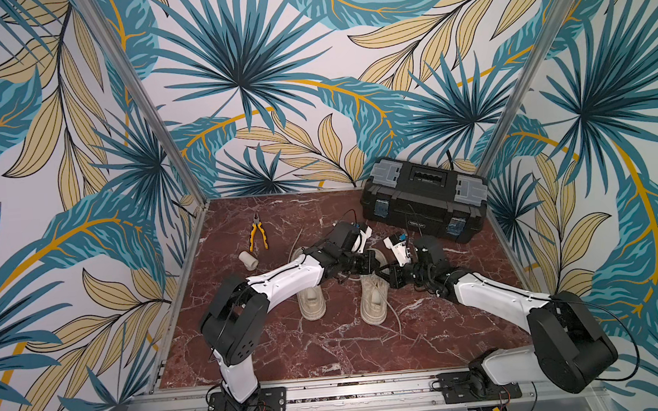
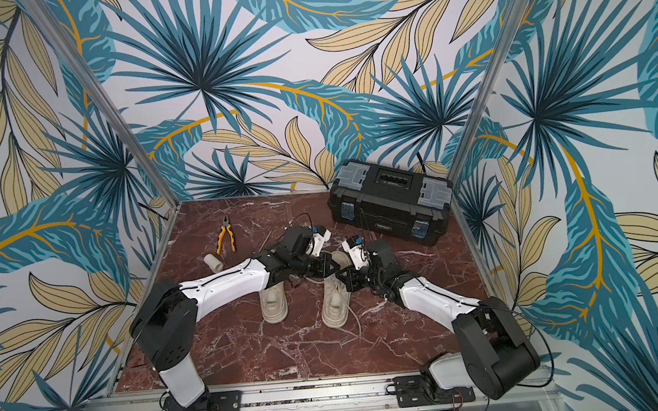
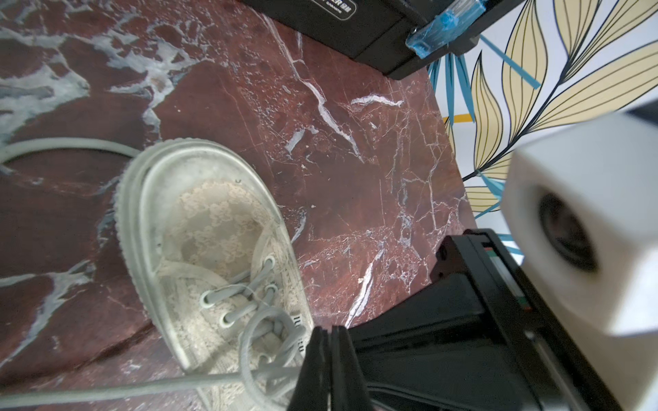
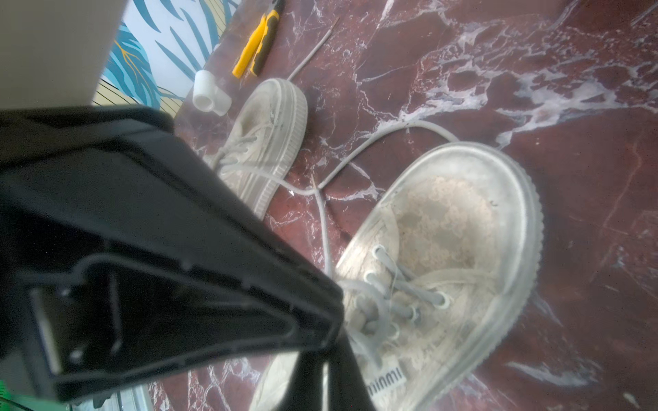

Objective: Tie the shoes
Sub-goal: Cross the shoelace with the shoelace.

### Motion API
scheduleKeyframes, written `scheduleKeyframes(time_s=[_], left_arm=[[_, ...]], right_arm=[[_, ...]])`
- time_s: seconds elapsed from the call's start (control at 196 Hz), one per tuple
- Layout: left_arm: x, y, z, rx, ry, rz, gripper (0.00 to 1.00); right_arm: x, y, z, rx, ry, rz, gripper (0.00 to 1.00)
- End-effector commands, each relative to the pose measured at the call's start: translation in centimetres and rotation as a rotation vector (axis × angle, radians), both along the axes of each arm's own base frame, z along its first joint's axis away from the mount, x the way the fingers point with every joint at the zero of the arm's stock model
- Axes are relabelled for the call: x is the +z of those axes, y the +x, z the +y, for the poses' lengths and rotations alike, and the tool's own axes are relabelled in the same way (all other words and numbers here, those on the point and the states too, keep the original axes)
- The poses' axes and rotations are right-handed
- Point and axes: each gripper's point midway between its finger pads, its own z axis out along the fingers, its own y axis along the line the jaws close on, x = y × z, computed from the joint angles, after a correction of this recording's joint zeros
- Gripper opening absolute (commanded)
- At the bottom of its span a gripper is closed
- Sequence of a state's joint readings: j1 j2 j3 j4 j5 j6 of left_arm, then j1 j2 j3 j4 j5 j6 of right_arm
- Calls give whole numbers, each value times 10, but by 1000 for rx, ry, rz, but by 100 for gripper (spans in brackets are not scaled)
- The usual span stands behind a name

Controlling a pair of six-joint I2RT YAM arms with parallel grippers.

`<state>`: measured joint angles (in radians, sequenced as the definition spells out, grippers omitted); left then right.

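Note:
Two beige shoes stand side by side on the red marble floor, the left shoe [image 1: 311, 302] and the right shoe [image 1: 374, 295], toes pointing away. Both grippers meet over the right shoe's [image 3: 213, 220] lacing. My left gripper [image 3: 329, 329] is shut, and a taut lace [image 3: 142, 388] runs straight into its fingers beside a loose loop. My right gripper [image 4: 324, 359] comes in from the other side, fingers nearly together with a thin slit. Its tips are hidden behind the left gripper's black body. Another lace [image 4: 374, 142] lies curved on the floor between the shoes.
A black toolbox [image 1: 425, 199] stands at the back right. Yellow-handled pliers [image 1: 257, 232] and a white pipe fitting [image 1: 248, 260] lie at the back left, near the left shoe's toe [image 4: 270, 117]. A lace end [image 1: 395, 317] trails toward the front. Patterned walls close three sides.

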<state>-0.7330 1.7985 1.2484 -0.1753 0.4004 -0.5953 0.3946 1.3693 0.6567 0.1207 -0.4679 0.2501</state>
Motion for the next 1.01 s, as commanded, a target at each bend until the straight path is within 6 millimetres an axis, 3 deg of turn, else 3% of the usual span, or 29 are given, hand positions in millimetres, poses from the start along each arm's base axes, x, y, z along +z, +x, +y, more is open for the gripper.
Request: scheduleKeyframes(time_s=[0.0, 0.158, 0.25, 0.413, 0.571, 0.8, 1.009], left_arm=[[10, 4, 3, 14, 6, -41, 0], [8, 2, 8, 19, 31, -48, 0], [8, 3, 12, 31, 42, -55, 0], [8, 2, 16, 41, 57, -60, 0], [9, 2, 17, 39, 57, -62, 0], [8, 2, 18, 41, 66, -64, 0], [9, 2, 19, 41, 70, -64, 0]], right_arm=[[16, -4, -5, 3, -32, -36, 16], [15, -19, -29, -64, -96, -14, 42], [6, -33, -36, -84, -96, 35, 47], [-20, -57, -33, -64, -50, 141, 48], [-31, -66, -25, -26, -4, 189, 48], [-39, -61, -16, 7, 14, 212, 47], [-43, -53, -8, 26, 20, 228, 34]])
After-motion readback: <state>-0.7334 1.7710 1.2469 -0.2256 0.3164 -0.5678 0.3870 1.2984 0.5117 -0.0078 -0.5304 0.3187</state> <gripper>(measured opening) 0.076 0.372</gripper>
